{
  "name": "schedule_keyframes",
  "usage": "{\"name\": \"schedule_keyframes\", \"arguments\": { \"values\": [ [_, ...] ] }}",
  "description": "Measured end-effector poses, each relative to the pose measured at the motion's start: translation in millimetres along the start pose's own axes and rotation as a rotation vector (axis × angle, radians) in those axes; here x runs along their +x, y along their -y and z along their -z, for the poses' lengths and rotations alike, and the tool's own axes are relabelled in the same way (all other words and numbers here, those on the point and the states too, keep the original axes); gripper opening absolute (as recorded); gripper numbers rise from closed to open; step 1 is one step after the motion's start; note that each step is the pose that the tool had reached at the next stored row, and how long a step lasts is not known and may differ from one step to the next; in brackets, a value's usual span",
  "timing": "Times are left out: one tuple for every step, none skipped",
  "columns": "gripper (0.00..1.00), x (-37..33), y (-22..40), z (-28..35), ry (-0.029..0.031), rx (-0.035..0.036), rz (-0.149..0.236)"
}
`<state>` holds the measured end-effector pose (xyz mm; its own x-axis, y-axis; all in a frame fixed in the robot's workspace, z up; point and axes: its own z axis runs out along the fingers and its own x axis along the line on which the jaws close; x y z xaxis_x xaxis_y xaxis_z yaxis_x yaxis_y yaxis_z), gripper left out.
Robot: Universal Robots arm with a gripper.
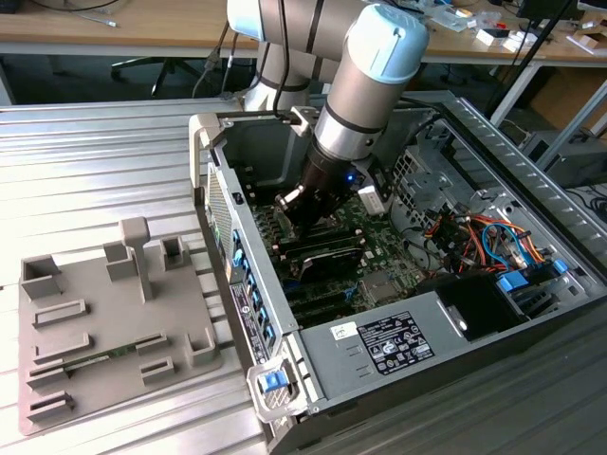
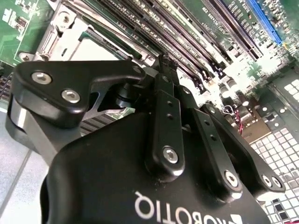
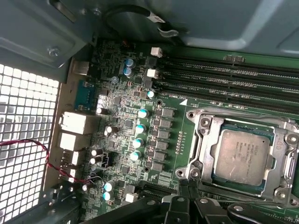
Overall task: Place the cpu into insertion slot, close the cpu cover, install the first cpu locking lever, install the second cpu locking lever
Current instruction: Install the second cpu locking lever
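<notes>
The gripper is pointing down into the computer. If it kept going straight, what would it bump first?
Probably the cpu cover, near the edge of the frame around the cpu. In the first wrist view the gripper sits right beside that socket corner, though how much gap remains is unclear.

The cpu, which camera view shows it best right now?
The first wrist view: the cpu lies face up in its socket, framed by the cover. The second wrist view catches just a pale corner behind the gripper; in the exterior view the arm hides it.
</notes>
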<state>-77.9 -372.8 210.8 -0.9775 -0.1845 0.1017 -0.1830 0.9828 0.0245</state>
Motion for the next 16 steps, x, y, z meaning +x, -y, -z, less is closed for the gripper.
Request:
{"name": "schedule_keyframes", "arguments": {
  "values": [
    [0.11, 0.0, 0.3, 0.3, -0.0001, -0.0011, 0.004],
    [0.11, -0.1, 0.9, 0.4, 0.0004, -0.0039, 0.007],
    [0.11, -0.1, 1.6, 0.3, 0.0008, -0.0056, 0.009],
    [0.11, 0.0, 2.6, 0.3, 0.0012, -0.007, 0.011],
    [0.11, 0.5, 5.1, 0.3, 0.0019, -0.0111, 0.013],
    [0.11, 1.2, 8.9, 0.4, 0.003, -0.0167, 0.014],
    [0.11, 2.0, 13.0, 0.4, 0.0041, -0.0224, 0.015],
    [0.11, 2.2, 14.3, 0.4, 0.0046, -0.0249, 0.015],
    [0.11, 2.5, 15.5, 0.4, 0.005, -0.0278, 0.016],
    [0.11, 2.7, 16.7, 0.5, 0.0062, -0.0343, 0.018],
    [0.11, 2.8, 16.9, 0.5, 0.007, -0.0384, 0.02],
    [0.11, 2.8, 16.9, 0.5, 0.0076, -0.0417, 0.021],
    [0.11, 2.7, 16.9, 0.4, 0.0082, -0.0442, 0.022],
    [0.11, 2.7, 16.8, 0.3, 0.0086, -0.0454, 0.022],
    [0.11, 2.7, 16.8, 0.4, 0.0088, -0.047, 0.022],
    [0.11, 2.8, 16.8, 0.4, 0.0092, -0.0495, 0.022]
  ]
}}
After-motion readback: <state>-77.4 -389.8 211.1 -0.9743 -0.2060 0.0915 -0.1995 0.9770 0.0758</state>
